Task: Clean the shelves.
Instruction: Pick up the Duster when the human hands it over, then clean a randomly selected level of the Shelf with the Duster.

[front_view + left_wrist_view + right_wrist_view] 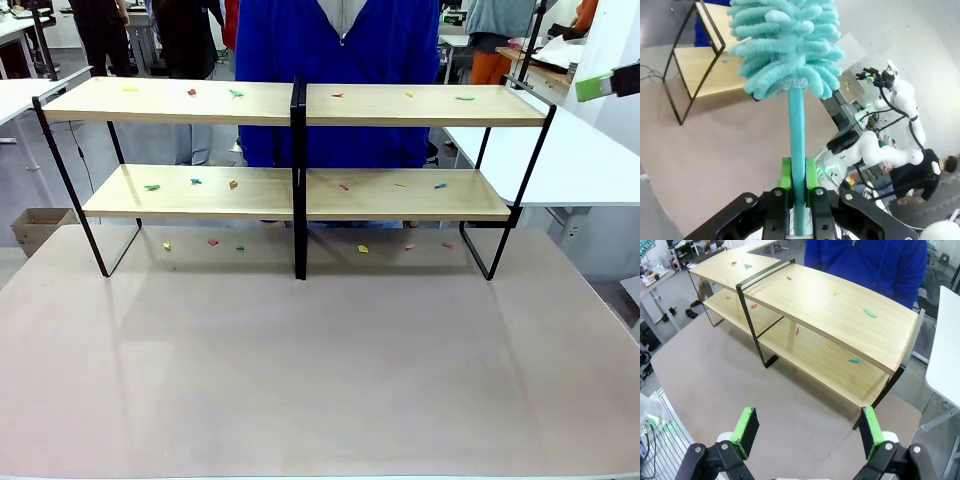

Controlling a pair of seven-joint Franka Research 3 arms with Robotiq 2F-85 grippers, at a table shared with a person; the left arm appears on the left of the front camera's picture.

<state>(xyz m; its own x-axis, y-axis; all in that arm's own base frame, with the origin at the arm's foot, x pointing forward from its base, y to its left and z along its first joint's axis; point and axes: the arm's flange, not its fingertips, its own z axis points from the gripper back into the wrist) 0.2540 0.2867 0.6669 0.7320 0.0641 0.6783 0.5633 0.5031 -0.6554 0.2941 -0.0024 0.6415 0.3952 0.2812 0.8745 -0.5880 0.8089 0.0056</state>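
The shelves stand at the far half of the table, two light-wood boards in a black frame with a centre post. Several small coloured scraps lie on both boards and on the table under them. My left gripper is shut on the teal handle of a fluffy teal duster, held up off the shelves' end. My right gripper is open and empty, high above the table near the shelves' right end. One of its green pads pokes in at the front view's top right.
A person in a blue top stands right behind the shelves. The brown table top stretches bare in front of them. White tables flank the sides. A cardboard box sits on the floor at left.
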